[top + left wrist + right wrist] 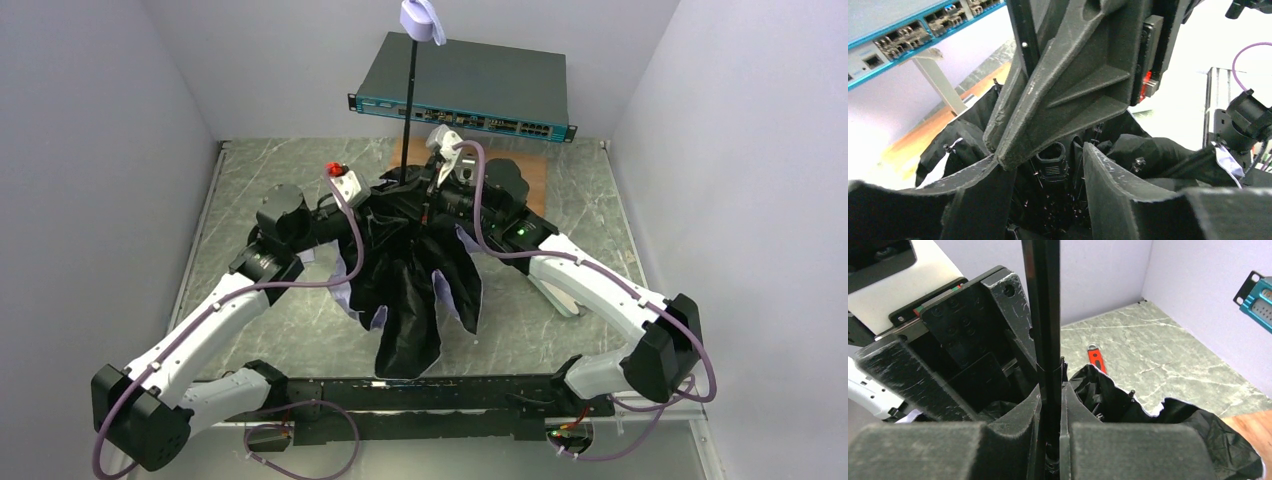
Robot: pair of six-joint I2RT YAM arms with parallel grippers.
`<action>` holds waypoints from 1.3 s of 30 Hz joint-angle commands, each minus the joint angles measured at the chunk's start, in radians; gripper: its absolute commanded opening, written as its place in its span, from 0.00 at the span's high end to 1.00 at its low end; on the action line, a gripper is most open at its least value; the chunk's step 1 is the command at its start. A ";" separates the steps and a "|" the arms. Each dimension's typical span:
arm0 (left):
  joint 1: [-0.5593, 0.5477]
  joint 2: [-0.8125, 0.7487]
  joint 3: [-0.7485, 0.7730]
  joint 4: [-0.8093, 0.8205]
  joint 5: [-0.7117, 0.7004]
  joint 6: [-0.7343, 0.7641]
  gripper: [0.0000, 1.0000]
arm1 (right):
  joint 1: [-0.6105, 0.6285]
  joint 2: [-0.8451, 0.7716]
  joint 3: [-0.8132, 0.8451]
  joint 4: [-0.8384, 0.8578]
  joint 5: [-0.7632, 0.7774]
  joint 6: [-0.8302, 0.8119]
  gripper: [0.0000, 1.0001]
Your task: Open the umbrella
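Both grippers crowded the middle of the table (250, 330), where the umbrella (415, 290) stood handle (422, 22) up, high above the network switch (460, 90) by the back wall. We saw the right gripper (1051, 390) clamped tight on the thin black shaft (1045, 315). The left gripper (1045, 172) had its fingers apart on either side of the black hub (1052, 152), gripping nothing we could make out. Limp black fabric spilled down to the table's near edge, and bare tabletop lay open left and right of it.
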 commanded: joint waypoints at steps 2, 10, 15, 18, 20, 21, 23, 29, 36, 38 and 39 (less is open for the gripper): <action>-0.010 0.024 0.078 0.091 -0.029 -0.017 0.55 | 0.006 0.004 0.062 0.097 -0.030 0.034 1.00; -0.009 0.005 0.015 0.085 0.004 -0.026 1.00 | 0.004 0.011 0.116 0.095 0.016 0.052 0.84; -0.006 -0.014 0.011 0.086 0.050 -0.073 1.00 | -0.002 0.011 0.141 0.077 0.029 0.033 0.42; -0.004 -0.011 0.017 0.083 0.059 -0.105 1.00 | -0.006 0.007 0.164 0.065 0.033 0.015 0.36; -0.003 -0.011 0.014 0.083 0.066 -0.116 1.00 | -0.010 0.005 0.173 0.065 0.041 0.001 0.38; -0.002 -0.010 0.014 0.084 0.067 -0.125 1.00 | -0.010 0.005 0.177 0.065 0.048 -0.005 0.39; 0.002 -0.009 0.010 0.087 0.063 -0.147 1.00 | -0.019 0.003 0.186 0.061 0.048 -0.019 0.44; 0.033 0.006 -0.004 0.083 0.086 -0.195 1.00 | -0.027 -0.003 0.206 0.020 0.041 -0.063 1.00; 0.032 0.022 0.088 -0.068 0.079 0.074 0.42 | -0.026 0.001 0.208 0.004 0.008 -0.035 1.00; 0.024 0.026 0.105 -0.065 0.078 0.104 0.41 | -0.025 0.000 0.199 0.008 0.011 -0.021 1.00; 0.014 0.023 0.101 -0.041 0.064 0.113 0.42 | -0.023 0.000 0.196 0.008 0.010 -0.018 1.00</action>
